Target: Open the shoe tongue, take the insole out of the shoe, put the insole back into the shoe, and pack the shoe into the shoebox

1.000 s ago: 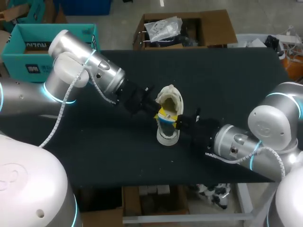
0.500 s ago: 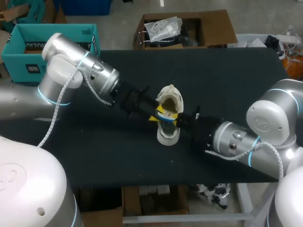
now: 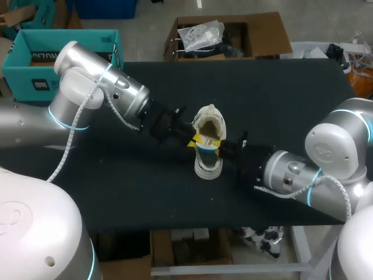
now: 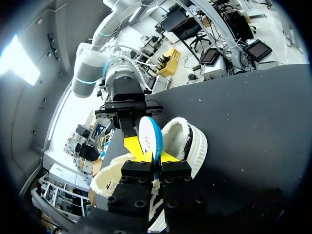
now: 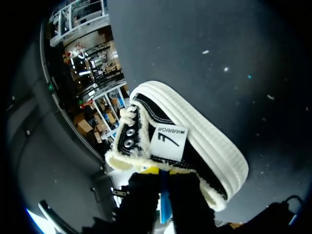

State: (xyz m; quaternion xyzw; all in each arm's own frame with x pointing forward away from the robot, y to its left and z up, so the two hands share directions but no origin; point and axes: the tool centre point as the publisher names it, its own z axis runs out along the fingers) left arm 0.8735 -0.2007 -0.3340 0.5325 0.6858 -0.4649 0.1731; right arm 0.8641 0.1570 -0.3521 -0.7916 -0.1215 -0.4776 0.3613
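A black shoe [image 3: 208,166] with a white sole and fleece lining stands in the middle of the black table [image 3: 280,99], its opening upward. A white insole with a blue edge [image 4: 146,135] sticks up out of the opening. My left gripper [image 4: 156,158] is shut on the insole's edge from the left side of the shoe [image 4: 190,141]. My right gripper [image 5: 163,171] reaches in from the right, over the shoe's [image 5: 195,146] fleece collar, with the blue insole edge [image 5: 165,207] pinched between its fingers. In the head view both grippers, left [image 3: 189,137] and right [image 3: 220,149], meet at the opening.
A teal open box [image 3: 58,52] stands just off the table's far left corner. A brown cardboard box [image 3: 274,32] holding a plastic bag sits beyond the far edge. Bare black tabletop lies around the shoe on all sides.
My left gripper has just closed a little further on the insole, with the arm shifting slightly. The right gripper and the shoe have stayed nearly in place.
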